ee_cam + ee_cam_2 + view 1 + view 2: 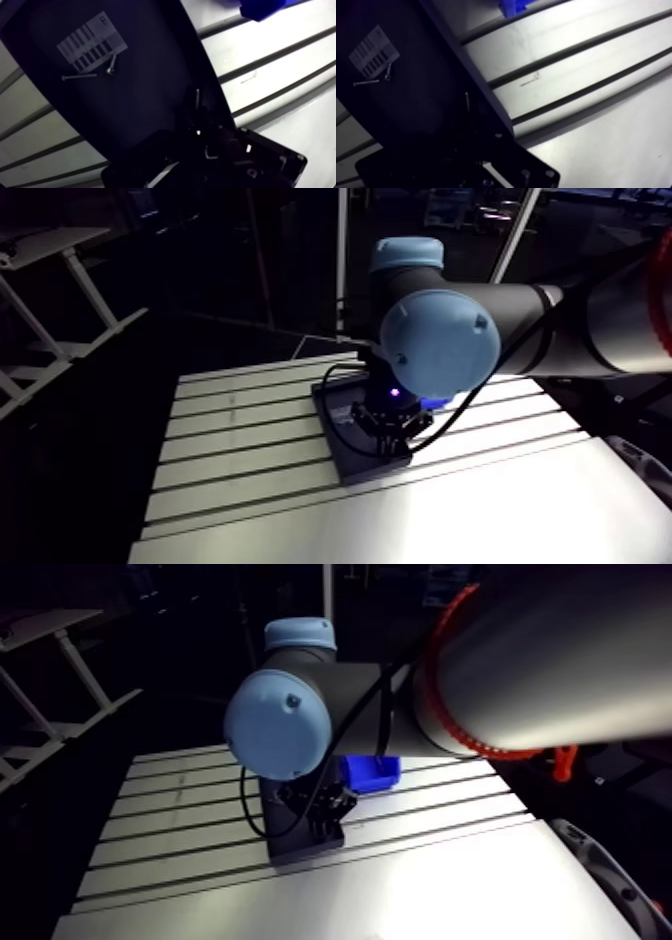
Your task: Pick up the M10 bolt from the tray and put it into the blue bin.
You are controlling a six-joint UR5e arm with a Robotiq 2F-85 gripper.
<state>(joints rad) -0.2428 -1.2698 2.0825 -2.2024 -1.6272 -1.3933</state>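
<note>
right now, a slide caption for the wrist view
Dark tray with two bolts by its label, blue bin beyond on the slotted table

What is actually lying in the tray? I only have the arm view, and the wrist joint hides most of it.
Observer: In the wrist view, a longer bolt and a shorter bolt lie on the dark tray.
Operator: Anything to locate them by?
Observer: Both sit at the edge of a white label with printed bars.
Operator: Anything closer in?
Observer: What looks like a third bolt lies by the tray's edge, nearer the pincer than the other two.
</note>
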